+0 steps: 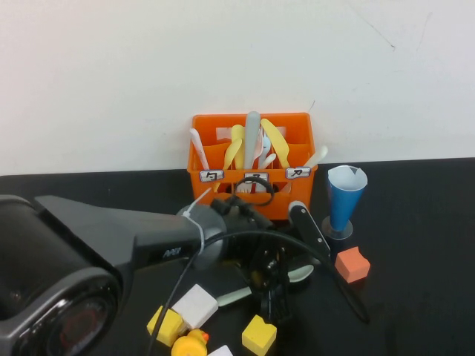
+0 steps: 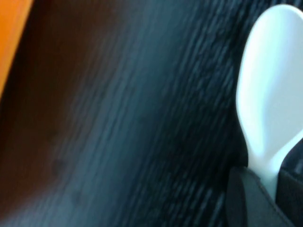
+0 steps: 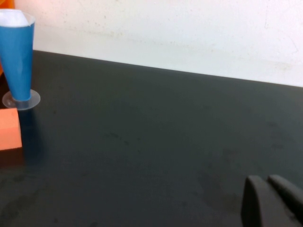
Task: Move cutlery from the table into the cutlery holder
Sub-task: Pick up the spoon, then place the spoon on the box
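Observation:
A pale mint-green spoon (image 1: 300, 274) lies low over the black table (image 1: 415, 222), in front of the orange cutlery holder (image 1: 282, 200). My left gripper (image 1: 273, 297) reaches down over the spoon's middle. In the left wrist view the spoon (image 2: 270, 94) has its neck pinched in the left gripper (image 2: 265, 177), which is shut on it. A light grey utensil (image 1: 252, 137) stands upright in the holder among yellow and white ones. My right gripper (image 3: 272, 187) hovers over bare table to the right, shut and holding nothing. It is outside the high view.
A blue paper cone cup (image 1: 346, 196) stands right of the holder, with an orange block (image 1: 352, 265) in front of it. My left arm's long black cable hangs near the spoon. Yellow blocks (image 1: 259, 335), a white block (image 1: 196, 306) and a yellow duck (image 1: 191, 345) sit near the front edge.

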